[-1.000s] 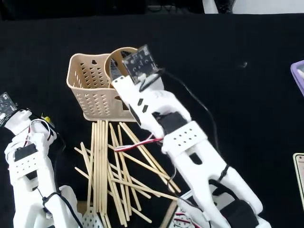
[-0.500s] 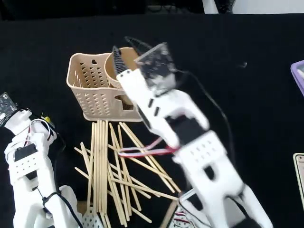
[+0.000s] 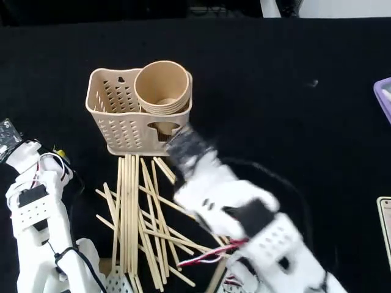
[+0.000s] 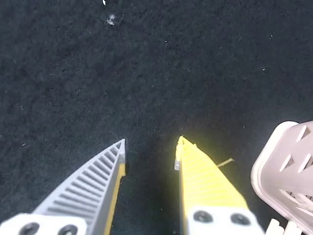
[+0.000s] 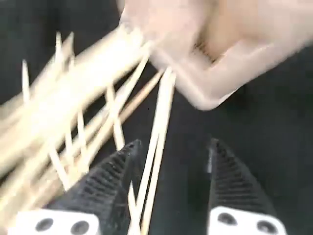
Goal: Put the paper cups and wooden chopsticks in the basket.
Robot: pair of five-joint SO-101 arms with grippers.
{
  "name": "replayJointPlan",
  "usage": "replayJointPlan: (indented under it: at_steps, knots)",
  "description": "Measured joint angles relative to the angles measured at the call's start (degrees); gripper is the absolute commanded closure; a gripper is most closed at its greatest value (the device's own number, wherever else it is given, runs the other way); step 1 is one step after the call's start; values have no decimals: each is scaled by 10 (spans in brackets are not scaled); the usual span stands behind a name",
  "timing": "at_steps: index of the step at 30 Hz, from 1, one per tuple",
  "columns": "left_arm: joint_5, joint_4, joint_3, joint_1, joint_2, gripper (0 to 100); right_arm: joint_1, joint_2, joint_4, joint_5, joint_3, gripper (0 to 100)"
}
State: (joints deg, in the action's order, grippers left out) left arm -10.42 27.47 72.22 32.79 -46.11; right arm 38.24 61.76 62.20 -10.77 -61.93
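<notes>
Inside one basket, one cup stack

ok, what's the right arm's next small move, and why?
Probably lower the right gripper onto the chopsticks under it and close: its jaws stand open and empty, the paper cups already sit in the basket, and the chopsticks lie loose on the table.
</notes>
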Motion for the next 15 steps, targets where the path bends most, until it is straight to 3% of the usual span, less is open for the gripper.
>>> replayJointPlan:
  at_steps: [11, 15]
  knots:
    - [0, 0, 0, 0, 0, 830, 28, -173, -113, -14, -115, 793]
    - [0, 0, 0, 0, 0, 830, 26, -210, -118, -58, -115, 822]
